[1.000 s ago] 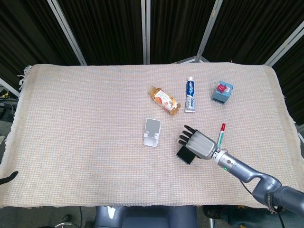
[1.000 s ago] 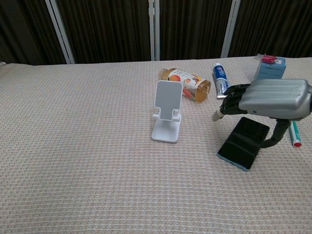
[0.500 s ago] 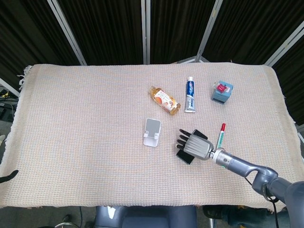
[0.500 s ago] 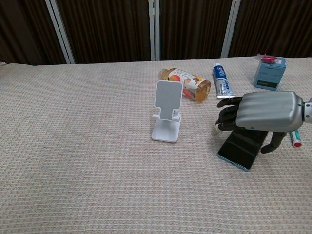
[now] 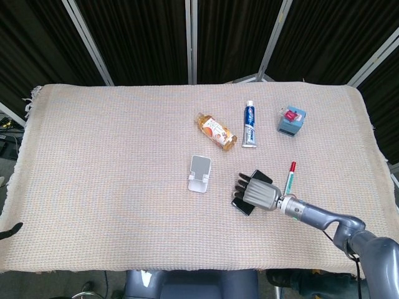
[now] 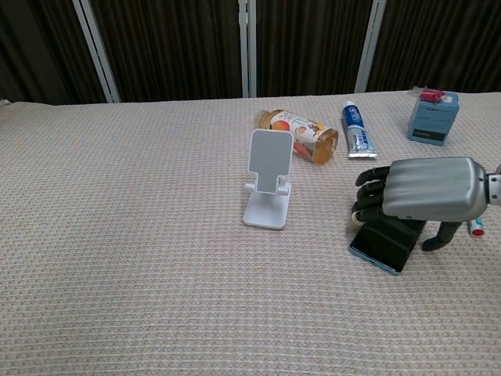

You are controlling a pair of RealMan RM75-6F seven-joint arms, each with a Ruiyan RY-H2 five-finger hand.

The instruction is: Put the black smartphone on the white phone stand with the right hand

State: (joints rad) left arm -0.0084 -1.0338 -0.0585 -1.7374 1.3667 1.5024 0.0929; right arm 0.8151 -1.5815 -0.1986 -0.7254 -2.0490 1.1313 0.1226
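The black smartphone [image 6: 382,244] lies flat on the woven cloth, to the right of the white phone stand [image 6: 268,182]. My right hand [image 6: 427,189] sits low over the phone, palm down. Its fingers [image 6: 369,196] curl over the phone's left edge and the thumb [image 6: 438,235] reaches down at its right side. From the head view, only the phone's corners [image 5: 240,206] show around the hand [image 5: 260,194], and the stand [image 5: 199,172] stands a short way to the left, empty. A dark sliver at the lower left edge [image 5: 9,231] may be my left hand.
An orange bottle [image 6: 301,129], a toothpaste tube [image 6: 357,129] and a blue box [image 6: 431,121] lie behind the stand and phone. A red-capped pen [image 5: 290,177] lies just right of the hand. The cloth's front edge [image 5: 199,269] is near.
My right hand has come down over the phone and its fingers have curled closer to the left edge. The phone and the stand have not moved.
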